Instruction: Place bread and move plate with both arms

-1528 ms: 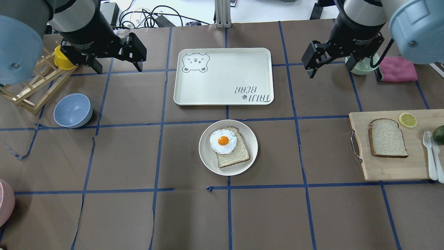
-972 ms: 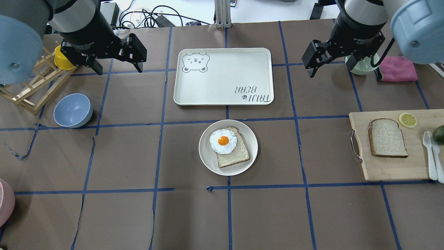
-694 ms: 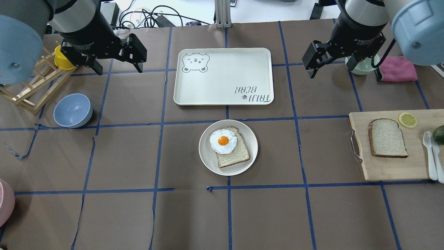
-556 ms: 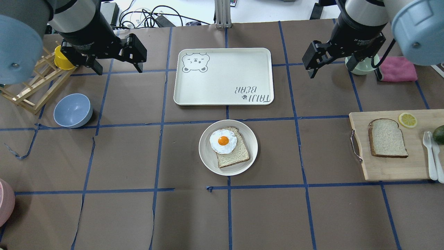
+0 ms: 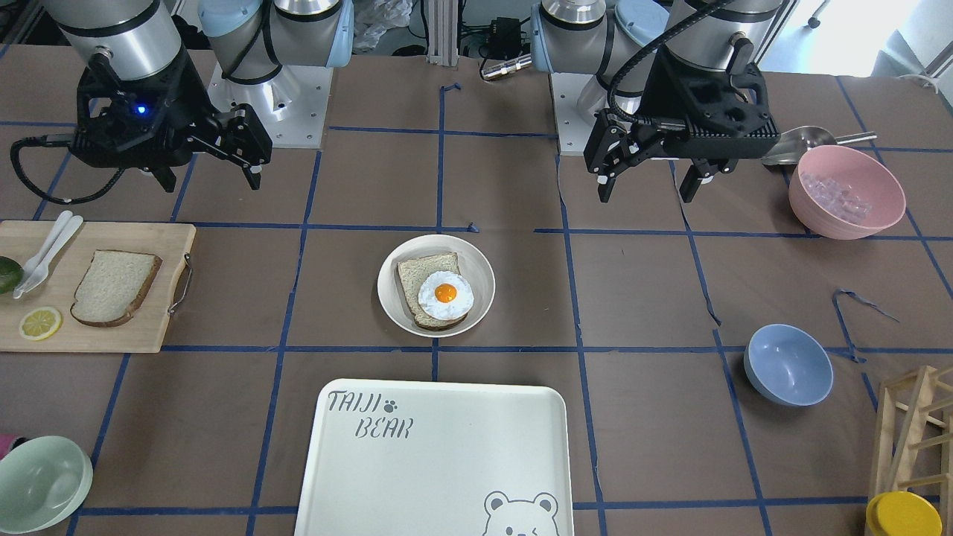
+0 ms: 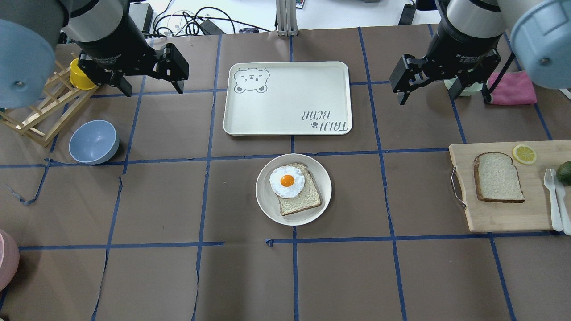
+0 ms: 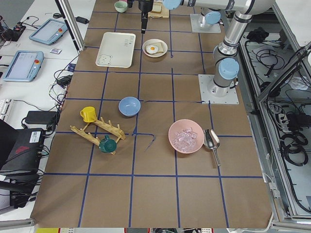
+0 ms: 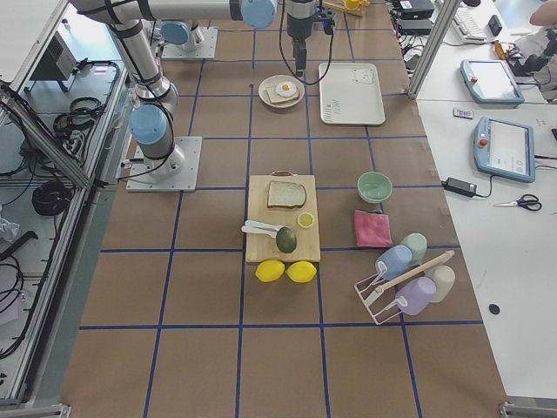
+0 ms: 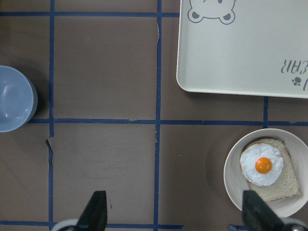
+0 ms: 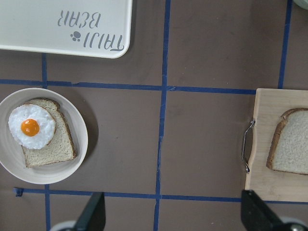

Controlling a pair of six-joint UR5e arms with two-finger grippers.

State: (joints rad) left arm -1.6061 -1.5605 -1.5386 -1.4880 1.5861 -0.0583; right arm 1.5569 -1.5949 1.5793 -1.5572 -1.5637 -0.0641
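Note:
The bread (image 6: 498, 177) lies flat on a wooden cutting board (image 6: 504, 216) at the right; it also shows in the front view (image 5: 113, 287) and the right wrist view (image 10: 291, 148). The plate (image 6: 325, 177) stands mid-table and holds a slice topped with a fried egg (image 6: 287, 181); it shows in the front view (image 5: 480, 275) too. My left gripper (image 6: 151, 87) is open and empty, high over the far left. My right gripper (image 6: 427, 97) is open and empty, high over the far right, beyond the board.
A bear-print tray (image 6: 287, 98) lies behind the plate. A blue bowl (image 6: 93, 141), wooden rack (image 6: 40, 111) and yellow cup (image 6: 80, 76) are at the left. A green bowl (image 5: 41, 484) and pink cloth (image 6: 513, 89) are at the far right. Lemon slice (image 6: 524, 154), avocado and cutlery share the board.
My right gripper has shifted a little. The left arm, plate and bread have not moved.

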